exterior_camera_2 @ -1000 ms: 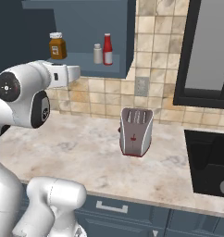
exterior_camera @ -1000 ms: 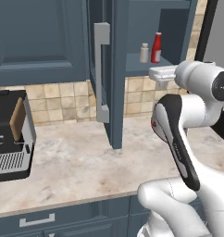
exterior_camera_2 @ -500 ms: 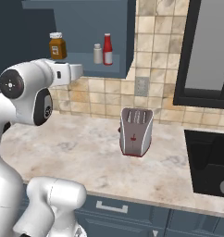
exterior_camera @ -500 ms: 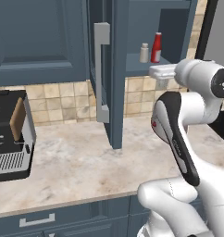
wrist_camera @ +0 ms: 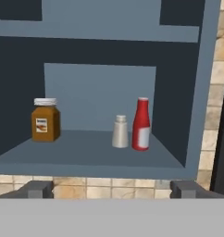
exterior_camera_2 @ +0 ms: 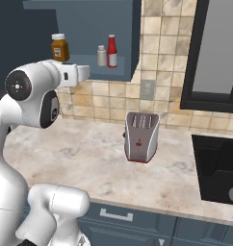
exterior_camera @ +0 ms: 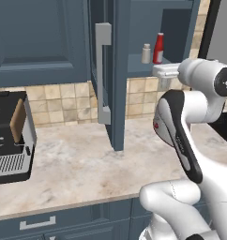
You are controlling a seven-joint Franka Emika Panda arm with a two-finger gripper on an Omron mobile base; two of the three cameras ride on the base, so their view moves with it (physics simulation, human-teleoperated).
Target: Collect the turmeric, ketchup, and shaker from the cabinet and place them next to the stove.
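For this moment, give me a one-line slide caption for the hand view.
Open gripper faces the open cabinet shelf holding turmeric, shaker and ketchup.

Orange-brown turmeric (wrist_camera: 45, 120) with a white lid, a pale grey shaker (wrist_camera: 120, 132) and red, white-labelled ketchup (wrist_camera: 141, 124) stand in the blue-grey cabinet (wrist_camera: 181, 92) above beige tiles (wrist_camera: 109, 188).

Arm (exterior_camera: 190, 117): glossy white rounded links, dark grey circular joint caps, black band along one link. End effector (wrist_camera: 111, 189): dark grey fingertips.
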